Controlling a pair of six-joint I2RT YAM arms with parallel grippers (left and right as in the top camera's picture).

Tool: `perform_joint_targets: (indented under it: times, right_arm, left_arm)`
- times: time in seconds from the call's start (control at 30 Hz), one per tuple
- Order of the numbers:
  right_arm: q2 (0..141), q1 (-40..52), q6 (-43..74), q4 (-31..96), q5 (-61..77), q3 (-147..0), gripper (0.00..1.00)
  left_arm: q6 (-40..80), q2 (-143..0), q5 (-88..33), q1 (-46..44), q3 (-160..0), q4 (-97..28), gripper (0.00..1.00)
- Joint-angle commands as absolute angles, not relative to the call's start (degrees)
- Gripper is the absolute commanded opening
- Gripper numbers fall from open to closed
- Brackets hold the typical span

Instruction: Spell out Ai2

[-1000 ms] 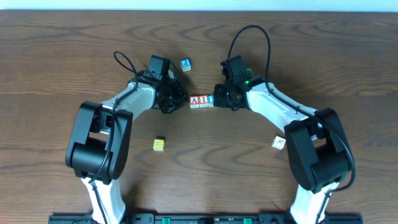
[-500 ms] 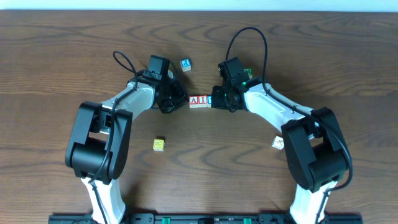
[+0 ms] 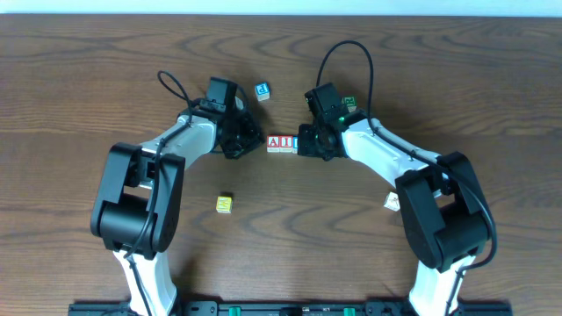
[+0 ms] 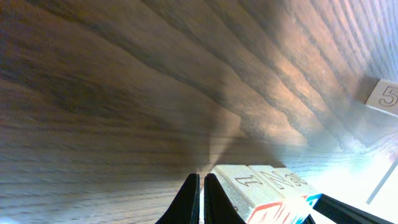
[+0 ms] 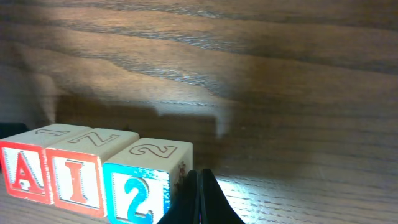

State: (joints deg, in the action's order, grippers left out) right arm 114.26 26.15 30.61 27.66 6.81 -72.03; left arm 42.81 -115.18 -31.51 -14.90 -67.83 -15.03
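Three wooden blocks stand in a row at the table's middle: a red A block (image 3: 274, 142) (image 5: 23, 171), a red I block (image 3: 287, 142) (image 5: 81, 177) and a blue 2 block (image 3: 297, 141) (image 5: 140, 186). My left gripper (image 3: 256, 140) (image 4: 200, 202) is shut and empty, its tips against the row's left end. My right gripper (image 3: 304, 143) (image 5: 200, 199) is shut and empty, its tips against the 2 block's right side.
A blue-lettered block (image 3: 262, 89) lies behind the row. A green block (image 3: 350, 104) sits beside my right arm. A yellow block (image 3: 224, 204) lies front left, a pale block (image 3: 392, 202) front right. A block marked 5 (image 4: 382, 96) shows in the left wrist view.
My right gripper has barely moved. The left arm has hardly moved.
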Motion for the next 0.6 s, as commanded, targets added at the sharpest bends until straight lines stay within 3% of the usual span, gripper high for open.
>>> perform_joint_targets:
  times: [0.0,0.33,0.57]
  right_arm:
    - [114.7,25.5,31.3,28.5,5.8,-72.4,0.01]
    - [109.0,24.0,29.5,37.9,-4.2,-78.4,0.01]
    - [88.2,24.0,23.7,46.7,-7.5,-83.0,0.02]
  left_arm:
    - [39.7,-113.9,-31.5,-13.4,-67.7,-15.2,0.06]
    - [32.6,-108.6,-30.6,-12.8,-69.9,-18.1,0.06]
    - [24.8,-89.0,-23.2,-12.8,-72.7,-26.9,0.06]
